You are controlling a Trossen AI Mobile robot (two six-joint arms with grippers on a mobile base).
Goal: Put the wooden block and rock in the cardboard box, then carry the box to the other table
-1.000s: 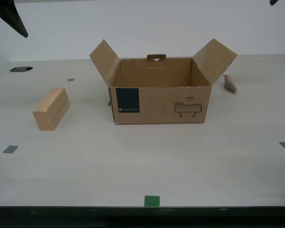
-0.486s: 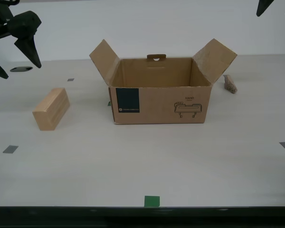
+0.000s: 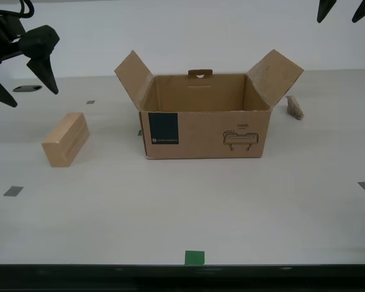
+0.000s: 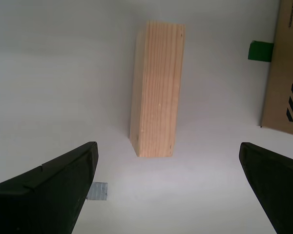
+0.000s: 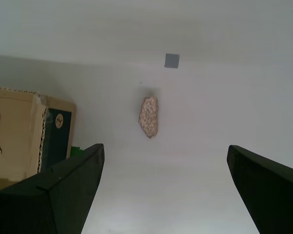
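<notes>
Step in hand, as judged: approach for the first pick, nothing loaded yet. The cardboard box (image 3: pixel 205 115) stands open at mid-table, flaps splayed, and no item can be seen inside from the exterior view. The wooden block (image 3: pixel 66 139) lies on the table well to the exterior view's left of the box; the rock (image 3: pixel 295 107) lies at the exterior view's right, just beyond the box's right flap, toward the far side.

The second gripper (image 3: pixel 21 67) is held in the air above & beyond the block, w/ the block centred ahead in its wrist view (image 4: pixel 157 87). Its fingers are spread wide, nothing between them, nothing touched. The first gripper (image 3: pixel 340 9) is seen only as two dark tips at the exterior view's top right; fingers likewise wide apart & empty, the rock lined up ahead (image 5: pixel 149 116).

Next move, prob.: each gripper is to be lowered until its item is straddled, then closed. The block looks best taken across its narrow width.
</notes>
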